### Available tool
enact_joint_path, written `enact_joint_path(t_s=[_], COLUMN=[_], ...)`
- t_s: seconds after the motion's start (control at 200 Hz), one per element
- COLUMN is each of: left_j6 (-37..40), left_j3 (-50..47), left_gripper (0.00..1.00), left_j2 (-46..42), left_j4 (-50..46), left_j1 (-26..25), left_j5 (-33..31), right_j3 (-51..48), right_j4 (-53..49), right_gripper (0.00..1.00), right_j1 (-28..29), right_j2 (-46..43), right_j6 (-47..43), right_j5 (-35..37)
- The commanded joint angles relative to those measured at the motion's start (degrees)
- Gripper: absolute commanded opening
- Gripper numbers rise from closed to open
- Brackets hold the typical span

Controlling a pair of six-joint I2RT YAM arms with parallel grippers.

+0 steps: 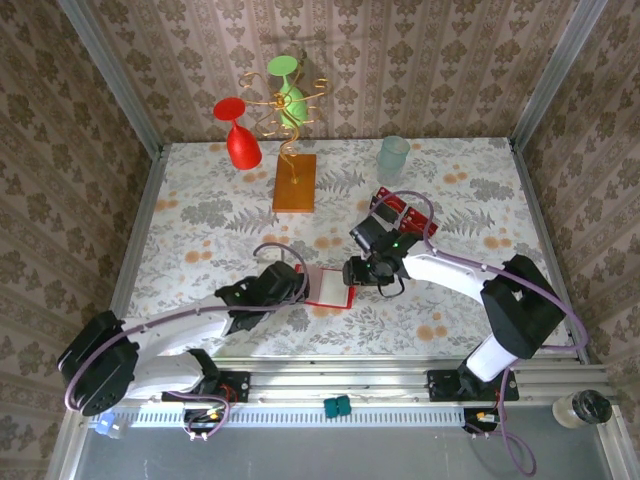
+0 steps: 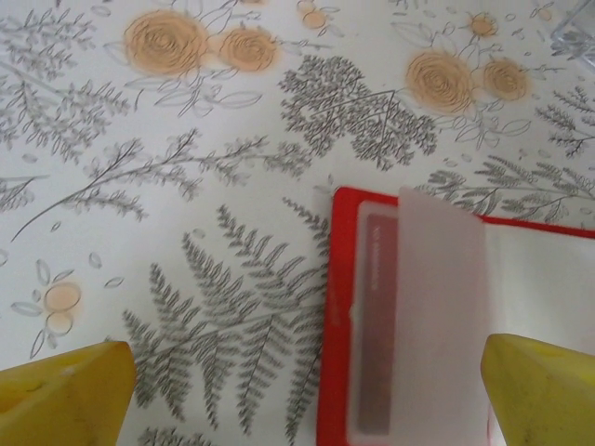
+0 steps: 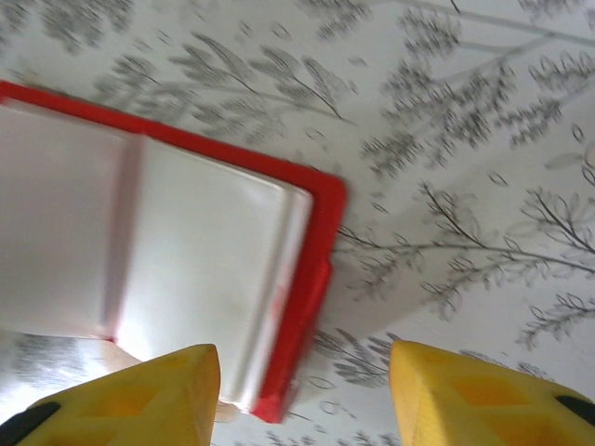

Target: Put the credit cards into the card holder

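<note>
Top external view: open card holder (image 1: 328, 287) between left hand (image 1: 300, 285) and right hand (image 1: 352, 272), both with fingers apart.

We see a table with a white cloth (image 1: 200, 220) full of grey leaves and orange flowers. At the back lies a flat orange-brown block (image 1: 294, 182) with curly gold wire (image 1: 287, 150) going up from it. A green plastic wine glass (image 1: 290, 98) hangs upside down in the wire, and a red plastic wine glass (image 1: 238, 135) is upside down just to its left. A pale see-through cup (image 1: 393, 156) stands off to the right, well apart.
</note>
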Motion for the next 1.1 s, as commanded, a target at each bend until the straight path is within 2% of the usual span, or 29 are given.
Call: enact_joint_path(t_s=[0.0,0.14,0.28,0.345,0.745,1.095], left_j6=[2.84,3.9,3.57,3.21,1.1,0.69], left_j3=[2.97,4.83,4.81,4.21,1.49,0.54], left_gripper=[0.97,0.97,0.97,0.97,0.96,0.97], left_j2=[3.12,7.53,9.92,10.5,14.43,13.25], left_j4=[1.68,2.57,2.76,3.08,4.95,5.13], left_j1=[0.65,1.26,1.48,1.39,1.36,1.35], left_j5=[1.13,1.84,1.47,1.31,1.27,0.72], right_j3=[-0.53,-0.6,-1.73,-2.48,-3.19,1.88], right_j4=[0.21,1.18,1.48,1.63,1.33,-3.71], right_gripper=[0.5,0.39,0.14,0.09,0.07,0.31], right_j1=[0.02,-0.24,-1.24,-2.02,-4.63,-7.32], right_j2=[1.47,3.31,2.84,2.24,1.31,-5.01], right_j6=[-1.09,-1.9,-2.95,-3.62,-6.09,-8.49], right_j5=[2.69,2.48,2.48,2.31,0.66,-0.64])
